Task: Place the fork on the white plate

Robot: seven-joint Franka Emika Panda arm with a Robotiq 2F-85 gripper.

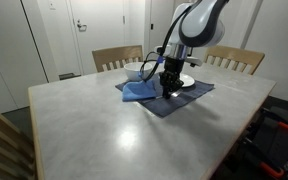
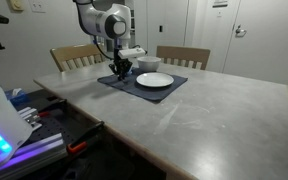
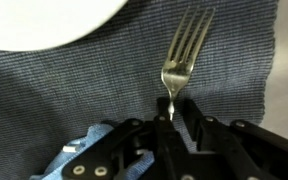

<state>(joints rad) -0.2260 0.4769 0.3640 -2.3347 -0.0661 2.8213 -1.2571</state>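
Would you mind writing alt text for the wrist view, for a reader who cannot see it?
The gripper is part open around the neck of a silver fork, whose tines point away from the camera, with a dark woven placemat behind it. The curved edge of a white plate fills the upper left corner.

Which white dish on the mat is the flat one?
The plate, nearer the camera in an exterior view; the bowl behind it has taller sides.
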